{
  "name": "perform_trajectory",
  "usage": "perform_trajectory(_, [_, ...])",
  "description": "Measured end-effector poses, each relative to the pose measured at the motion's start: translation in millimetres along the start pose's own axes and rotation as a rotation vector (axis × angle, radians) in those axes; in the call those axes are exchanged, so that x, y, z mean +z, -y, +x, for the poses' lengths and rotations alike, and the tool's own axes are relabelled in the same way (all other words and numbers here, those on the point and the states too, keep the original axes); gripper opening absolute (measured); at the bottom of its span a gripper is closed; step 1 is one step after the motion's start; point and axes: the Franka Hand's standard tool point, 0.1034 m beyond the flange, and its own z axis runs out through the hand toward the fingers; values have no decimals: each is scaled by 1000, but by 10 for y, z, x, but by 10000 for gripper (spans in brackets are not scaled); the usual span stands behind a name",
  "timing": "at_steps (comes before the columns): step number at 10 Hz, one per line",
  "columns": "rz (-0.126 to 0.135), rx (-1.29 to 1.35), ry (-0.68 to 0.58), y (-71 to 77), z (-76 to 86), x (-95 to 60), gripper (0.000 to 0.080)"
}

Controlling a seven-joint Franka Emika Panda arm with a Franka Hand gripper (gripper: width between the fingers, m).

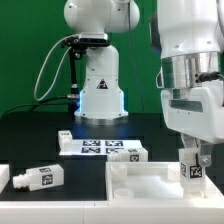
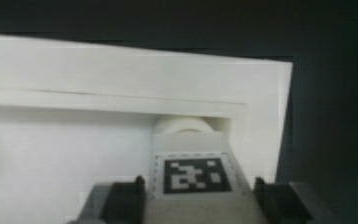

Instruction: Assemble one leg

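gripper (image 1: 194, 165) clamped on leg (image 1: 196, 178) | upright at panel (image 1: 135, 182) corner — rim just beside

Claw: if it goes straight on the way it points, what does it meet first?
The claw points down, gripping a leg. The leg's stub end would reach the panel first, near its corner. The gap between them is unclear; they may be touching.

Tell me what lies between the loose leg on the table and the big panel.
Only bare black table, seen in the exterior view, separates the loose leg from the panel.
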Motion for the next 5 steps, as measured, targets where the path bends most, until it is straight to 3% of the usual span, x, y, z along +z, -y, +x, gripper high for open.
perform_trajectory(1, [0,-38,0,-1,2,2,285])
perform_trajectory(2, [0,-65,-2,1,7,1,464])
perform_trajectory(3, [0,-286,-7,17,26,-10,464])
perform_trajectory(4, [-9,-496,-14,35,15,-31,605])
perform_trajectory(5, [-12,-609,-11,34,23,-40,636])
